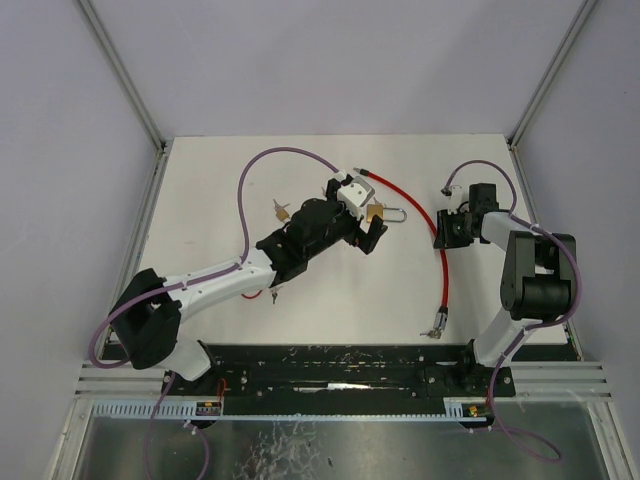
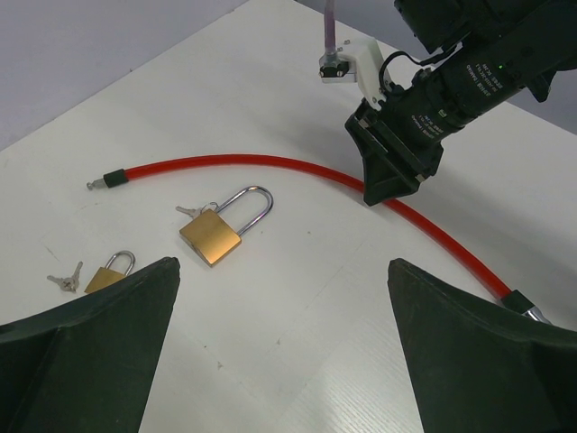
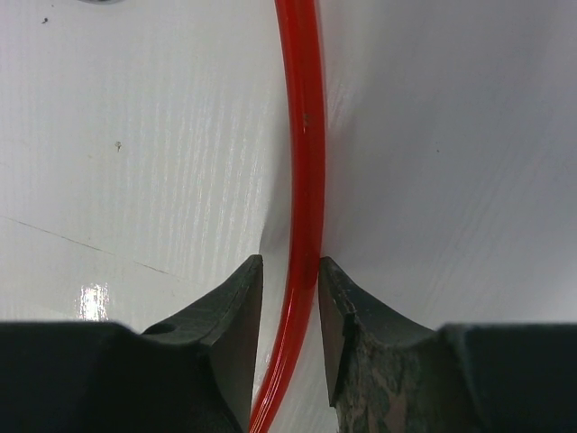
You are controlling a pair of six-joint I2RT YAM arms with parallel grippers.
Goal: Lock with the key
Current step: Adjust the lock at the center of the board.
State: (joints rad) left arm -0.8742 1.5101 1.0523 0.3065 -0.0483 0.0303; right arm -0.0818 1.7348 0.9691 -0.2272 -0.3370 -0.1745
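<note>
Padlock (image 2: pixel 216 230) lies at eleven o'clock between the wide-open, empty left gripper (image 2: pixel 284 338) fingers; right gripper (image 3: pixel 288 298) is closing on the red cable (image 3: pixel 302 180).

White table (image 1: pixel 330 290) carries a red cable (image 2: pixel 297 169) that curves past the right gripper's (image 2: pixel 389 188) tips. Ahead of the left gripper (image 2: pixel 284 338) lie a big padlock (image 2: pixel 216 232) with key, a small padlock (image 2: pixel 110 274) and loose keys (image 2: pixel 67 281).
</note>
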